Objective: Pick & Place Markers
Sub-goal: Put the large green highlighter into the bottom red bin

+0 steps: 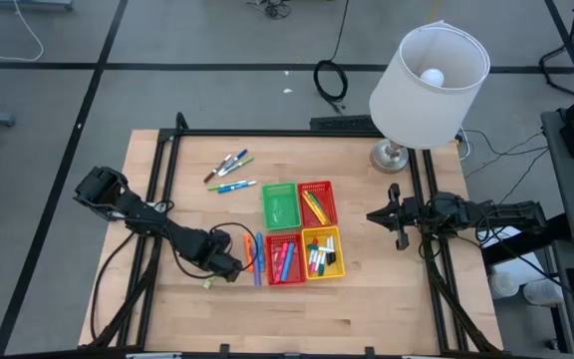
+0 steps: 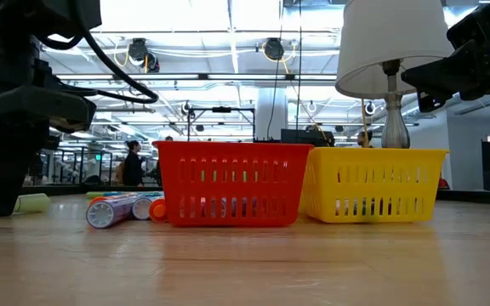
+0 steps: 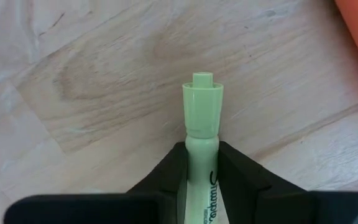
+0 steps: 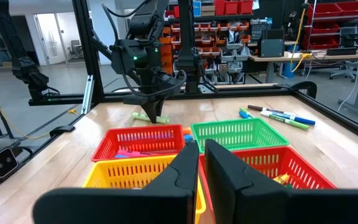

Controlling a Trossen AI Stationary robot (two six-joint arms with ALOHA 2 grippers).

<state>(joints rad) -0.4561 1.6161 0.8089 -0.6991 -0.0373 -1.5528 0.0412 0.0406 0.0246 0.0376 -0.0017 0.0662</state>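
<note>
left wrist view up close: the left end effector (image 3: 202,171) is clamped on a pale green marker (image 3: 202,121), one finger (image 3: 166,174) on each side of the barrel, cap pointing out over the bare wood of the counter (image 3: 92,74). an orange shape sits at the corner of that view, too cropped to name.

high view now: that left end effector (image 1: 225,267) is low over the counter (image 1: 367,309), just beside a loose bunch of markers (image 1: 257,257) lying against the red basket (image 1: 284,257). that basket has blue and pink markers in it. touching it, the yellow basket (image 1: 323,252) carries a mixed lot, white-with-black ones among them. behind those two, the green basket (image 1: 280,204) and a second red basket (image 1: 317,202) with yellow and orange sticks inside.

farther back, four or so markers (image 1: 229,170) lie scattered on the wood, well apart from the baskets.

right end effector (image 1: 399,216) waits off to the side of the baskets, fingers (image 4: 188,165) pressed together, gripping nothing. a lamp (image 1: 429,75) stands at the far corner.
</note>
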